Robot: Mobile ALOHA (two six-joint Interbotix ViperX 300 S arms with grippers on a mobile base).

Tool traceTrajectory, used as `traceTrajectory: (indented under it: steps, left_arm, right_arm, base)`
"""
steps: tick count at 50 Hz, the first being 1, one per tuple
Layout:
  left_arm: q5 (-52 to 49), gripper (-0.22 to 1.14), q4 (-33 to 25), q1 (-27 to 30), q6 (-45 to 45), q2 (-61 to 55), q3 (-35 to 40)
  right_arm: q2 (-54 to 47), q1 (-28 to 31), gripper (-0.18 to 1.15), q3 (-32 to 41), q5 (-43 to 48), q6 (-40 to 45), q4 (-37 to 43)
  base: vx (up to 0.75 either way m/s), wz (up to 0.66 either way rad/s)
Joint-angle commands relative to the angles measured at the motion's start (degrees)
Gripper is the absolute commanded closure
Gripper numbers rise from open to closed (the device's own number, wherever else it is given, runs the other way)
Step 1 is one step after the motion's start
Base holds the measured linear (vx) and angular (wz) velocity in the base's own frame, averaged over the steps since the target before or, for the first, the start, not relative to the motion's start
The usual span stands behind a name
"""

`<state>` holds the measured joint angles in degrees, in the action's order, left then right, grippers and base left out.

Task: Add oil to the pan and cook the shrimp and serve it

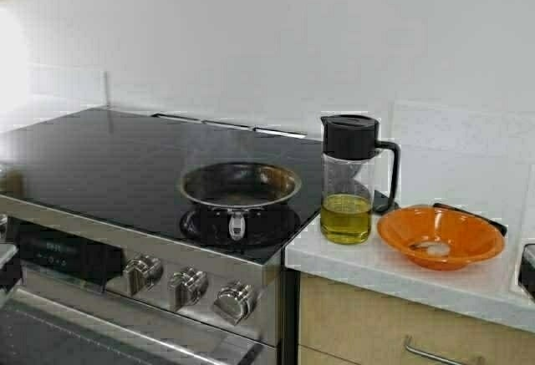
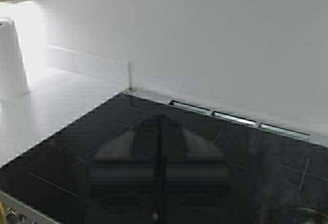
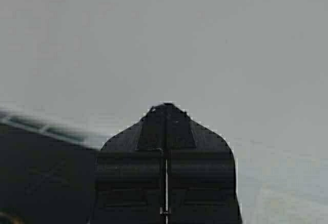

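Note:
The pan [image 1: 240,185] sits on the front right burner of the black glass cooktop [image 1: 100,160], its short steel handle pointing toward me and its dark inside bare. To its right on the white counter stands the clear jug [image 1: 351,144] with yellow-green oil [image 1: 346,219] in its lower part. Further right, the small pale shrimp [image 1: 435,249] lies in an orange bowl [image 1: 468,230]. My left gripper [image 2: 159,119] is shut and holds nothing, facing the cooktop's back left. My right gripper [image 3: 165,106] is likewise shut and holds nothing, facing the white wall.
Three steel knobs [image 1: 188,286] line the stove front below the pan. The white counter [image 1: 376,269] runs to the right over a wooden drawer [image 1: 368,332]. A white wall backs everything. In the left wrist view a white object [image 2: 10,60] stands on the counter left of the stove.

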<state>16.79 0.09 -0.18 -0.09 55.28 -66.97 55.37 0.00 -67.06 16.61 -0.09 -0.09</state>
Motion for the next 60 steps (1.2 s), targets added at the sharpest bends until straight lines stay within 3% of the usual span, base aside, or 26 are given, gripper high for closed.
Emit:
traceTrajectory:
  steps: [1, 5, 12, 14, 20, 25, 36, 60]
  left_arm:
    - [-0.09, 0.94, 0.09, -0.18, 0.0, -0.53, -0.53]
    - [-0.09, 0.84, 0.18, -0.18, -0.35, -0.44, -0.62]
    - [-0.09, 0.88, 0.09, -0.18, -0.44, -0.53, -0.79]
    - [-0.09, 0.89, 0.09, -0.18, -0.44, -0.44, -0.79]
    - [-0.09, 0.89, 0.09, -0.18, -0.53, -0.44, -0.88]
    - [-0.09, 0.89, 0.18, -0.18, -0.62, -0.44, -0.88]
    - [-0.09, 0.89, 0.18, -0.18, -0.62, -0.35, -1.05]
    - [-0.09, 0.89, 0.18, -0.18, -0.62, -0.35, -1.32]
  right_arm:
    - [-1.05, 2.11, 0.91, -0.09, -0.35, 1.14, 0.53]
    - [-2.72, 6.06, 0.62, 0.53, -1.85, 3.34, 0.88]
    - [-9.49, 14.94, -0.07, 2.29, -1.32, 4.13, 0.88]
    - [-12.04, 16.79, -0.15, 2.72, 0.35, 3.96, 0.88]
    - [-20.04, 19.6, -0.04, 2.9, 6.33, 3.87, 1.05]
    - [-26.72, 20.83, -0.05, 2.64, 9.84, 3.87, 3.16]
    - [-39.02, 26.02, -0.05, 2.2, 15.12, 2.9, 14.24]
    - [-65.13, 40.61, -0.05, 1.49, 38.67, -2.02, 39.64]
  base:
    - [0.0, 0.0]
    - [0.0, 0.0]
    - [0.0, 0.0]
    - [0.0, 0.0]
    - [0.0, 0.0]
    - [0.0, 0.0]
    - [0.0, 0.0]
    - [0.0, 0.0]
